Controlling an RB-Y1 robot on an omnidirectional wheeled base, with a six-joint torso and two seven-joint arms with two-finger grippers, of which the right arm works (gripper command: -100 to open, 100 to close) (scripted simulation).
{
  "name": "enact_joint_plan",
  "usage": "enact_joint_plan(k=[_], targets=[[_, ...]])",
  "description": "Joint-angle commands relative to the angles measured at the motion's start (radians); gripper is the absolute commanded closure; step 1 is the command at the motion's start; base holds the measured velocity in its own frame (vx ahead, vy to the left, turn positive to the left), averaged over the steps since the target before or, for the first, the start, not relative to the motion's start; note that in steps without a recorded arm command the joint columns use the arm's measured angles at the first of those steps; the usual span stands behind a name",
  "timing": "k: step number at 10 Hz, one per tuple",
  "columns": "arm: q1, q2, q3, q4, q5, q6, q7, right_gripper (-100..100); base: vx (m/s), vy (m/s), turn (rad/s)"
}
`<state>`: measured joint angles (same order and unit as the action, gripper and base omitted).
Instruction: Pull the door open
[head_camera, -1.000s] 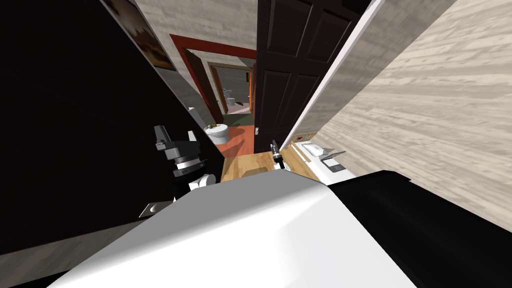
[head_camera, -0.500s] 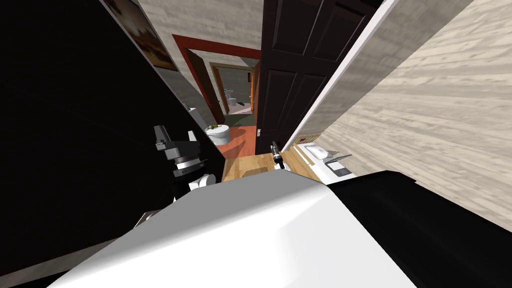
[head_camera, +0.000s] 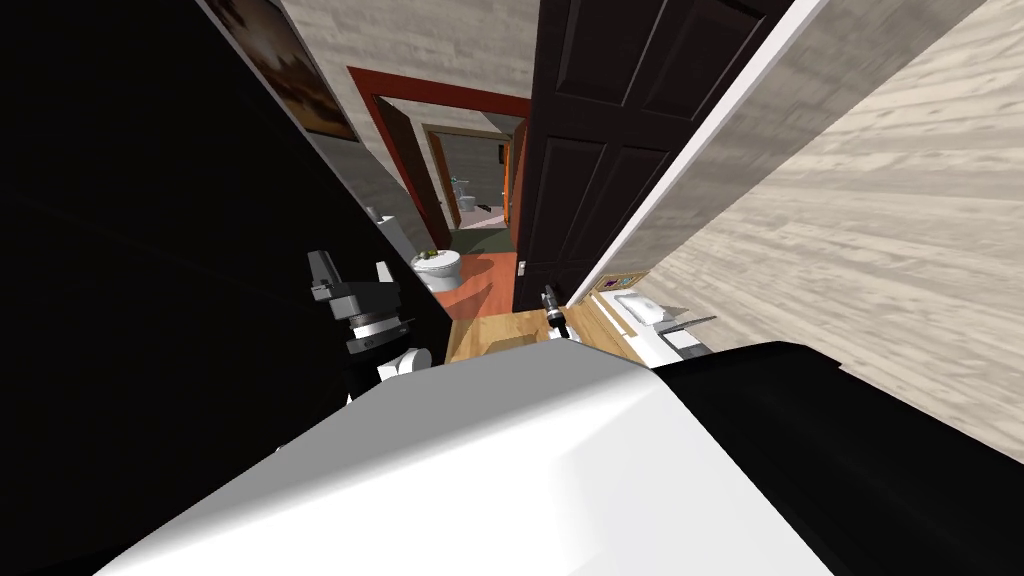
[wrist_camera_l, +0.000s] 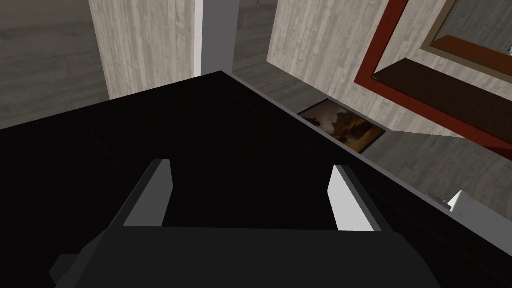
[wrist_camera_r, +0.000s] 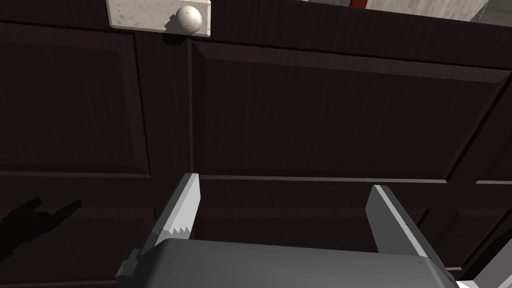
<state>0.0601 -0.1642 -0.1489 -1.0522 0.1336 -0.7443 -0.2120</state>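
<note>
The left gripper (head_camera: 352, 270) is hanging out at my left side, and its fingers (wrist_camera_l: 156, 192) are standing spread wide with nothing between them. A black area (head_camera: 150, 250) is lying just beyond that hand. Between the two hands and farther ahead, a white toilet (head_camera: 438, 268) is sitting on an orange floor, and a red door frame (head_camera: 368, 95) is rising behind it. The dark panelled door (head_camera: 610, 130) is standing partly open just ahead of the right gripper (head_camera: 549, 292), with its free edge facing the gap where the toilet is showing. In the right wrist view, that gripper's fingers (wrist_camera_r: 182, 212) are standing apart and are not pinching anything. The door's recessed panels are lying close in front of the fingertips, but I cannot tell whether the tips are touching the surface. The pale round knob (wrist_camera_r: 189, 19) is sitting on its light plate (wrist_camera_r: 142, 12) at the door's edge. It is lying well beyond the fingertips and off to one finger's side, not between them. The gripper's shadow is falling on the door panel beside that same finger.
</note>
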Motion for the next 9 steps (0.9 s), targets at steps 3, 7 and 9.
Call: enact_joint_plan(k=[3,7,9], targets=[[-0.031,-0.006,-0.013,0.087,0.002,-0.024,-0.011,-100,0.098,0.015,0.03],[-0.058,-0.012,-0.025,0.167,0.005,-0.042,-0.023,-100,0.101,0.011,0.028],[-0.07,-0.014,-0.03,0.202,0.007,-0.05,-0.028,-100,0.092,0.019,0.023]])
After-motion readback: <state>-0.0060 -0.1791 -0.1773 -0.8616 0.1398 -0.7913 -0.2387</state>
